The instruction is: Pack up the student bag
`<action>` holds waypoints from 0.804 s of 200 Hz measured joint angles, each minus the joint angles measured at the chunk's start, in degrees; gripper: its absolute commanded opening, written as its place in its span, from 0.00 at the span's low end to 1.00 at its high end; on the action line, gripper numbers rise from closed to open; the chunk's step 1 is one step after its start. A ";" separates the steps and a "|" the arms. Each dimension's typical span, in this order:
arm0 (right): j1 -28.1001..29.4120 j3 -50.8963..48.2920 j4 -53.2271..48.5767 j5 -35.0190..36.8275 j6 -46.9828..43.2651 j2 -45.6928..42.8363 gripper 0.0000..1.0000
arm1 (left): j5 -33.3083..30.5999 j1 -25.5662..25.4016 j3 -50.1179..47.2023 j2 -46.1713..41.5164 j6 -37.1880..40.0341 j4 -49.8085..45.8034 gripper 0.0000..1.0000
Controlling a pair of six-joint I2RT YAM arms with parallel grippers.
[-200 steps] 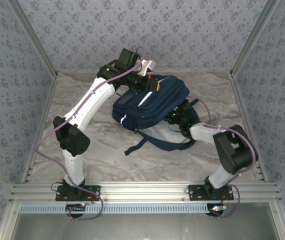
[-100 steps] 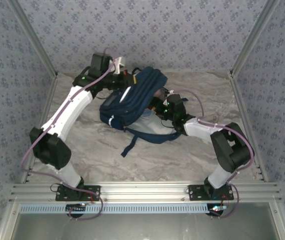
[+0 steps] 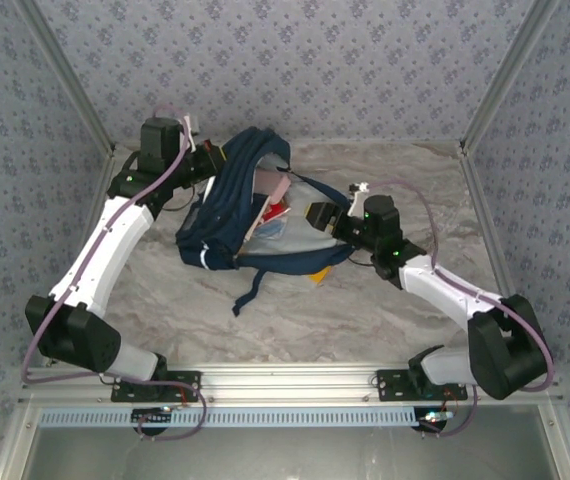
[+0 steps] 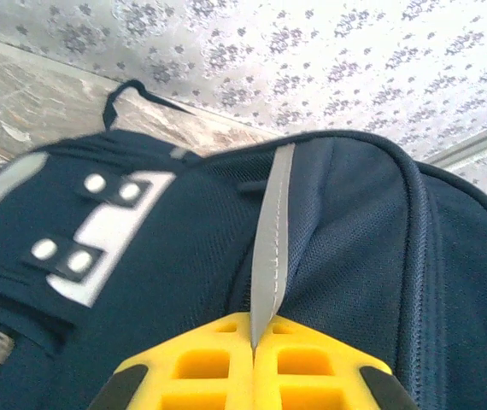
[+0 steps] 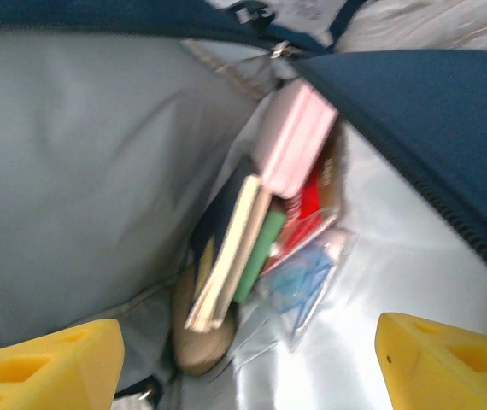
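Since a second ago: left arm swung out toward its own side and hauled the student bag (image 3: 223, 205) along. The bag was already held tipped up, and its mouth now gapes wider at the right pincer (image 3: 317, 215). That pincer was tucked against the bag and nearly closed; it's now backed out and spread wide.

Left pincer (image 3: 211, 162): clamped tight on the bag's top edge. In the wrist view its yellow fingers (image 4: 201, 367) meet with the grey-white stripe (image 4: 271, 239) pinched between them at the left pincer (image 4: 252, 346). Navy fabric of the student bag (image 4: 354, 239) runs straight ahead of it, and the white patch with studs (image 4: 98, 231) sits off to one side of the stripe.

Right pincer (image 5: 252, 363): jaws wide, nothing between them, just outside the mouth and not touching the bag. Ahead of it is the student bag's grey lining (image 5: 73, 171). Stacked against the lining:
- pink block (image 5: 293, 137), furthest from the pincer
- red item (image 5: 312, 205) just under it
- cream-paged book (image 5: 226, 256) with a green edge (image 5: 259, 243) beside it
- clear pouch (image 5: 305, 282) holding something blue
- tan lump (image 5: 199, 337), nearest the fingers; blurred, can't tell what it is

Bag's lower end is on the marble table (image 3: 265, 320), between the two pincers. A dark strap (image 3: 250, 288) trails from it toward the arm bases.
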 measured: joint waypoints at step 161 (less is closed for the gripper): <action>0.70 19.10 13.77 -17.11 14.84 27.39 0.78 | 2.01 -2.82 -3.82 8.35 -1.14 8.07 0.00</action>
